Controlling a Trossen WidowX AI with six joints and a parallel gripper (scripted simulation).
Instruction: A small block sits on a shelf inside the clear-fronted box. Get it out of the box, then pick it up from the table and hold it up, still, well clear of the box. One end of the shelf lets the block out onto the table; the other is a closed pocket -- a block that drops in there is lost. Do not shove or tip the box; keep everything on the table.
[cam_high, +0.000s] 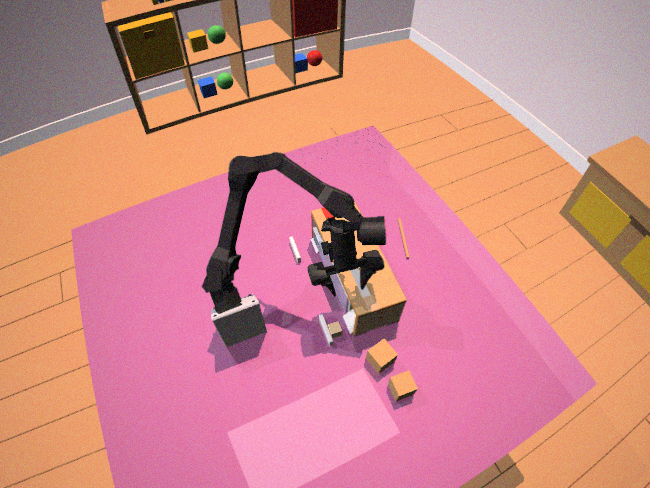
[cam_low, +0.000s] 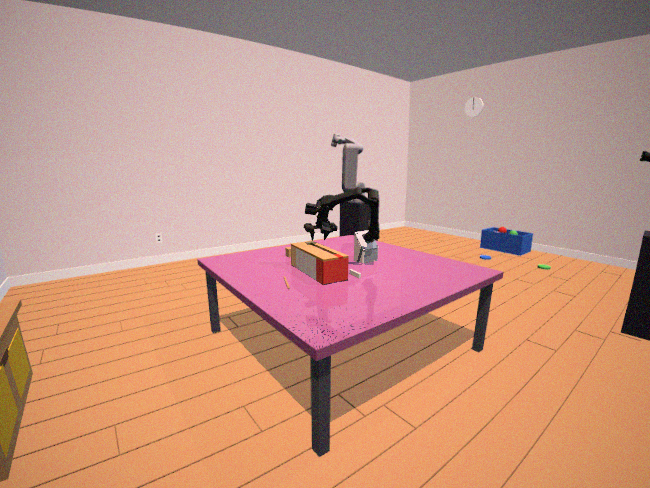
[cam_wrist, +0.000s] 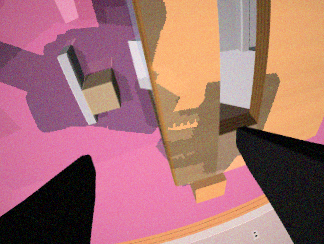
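Observation:
The small tan block (cam_high: 334, 329) (cam_wrist: 101, 90) lies on the pink table (cam_high: 157, 262) (cam_low: 420, 278), just outside the near end of the box, touching a short white bar (cam_high: 325, 328) (cam_wrist: 76, 86). The long wooden box (cam_high: 385, 294) (cam_low: 315, 261) (cam_wrist: 189, 40) has a red end cap (cam_high: 326, 212) (cam_low: 331, 269) at its far end. My gripper (cam_high: 348, 286) (cam_low: 320, 226) (cam_wrist: 166, 150) is open and empty. It hangs over the near half of the box, pointing down, above and behind the block.
Two orange cubes (cam_high: 381, 355) (cam_high: 402, 385) lie past the box's near end. A white stick (cam_high: 295, 249) lies left of the box and a thin orange stick (cam_high: 403, 237) lies to its right. A pale rectangle (cam_high: 312, 428) is marked near the table's front. The arm's base (cam_high: 238, 320) stands left of the box.

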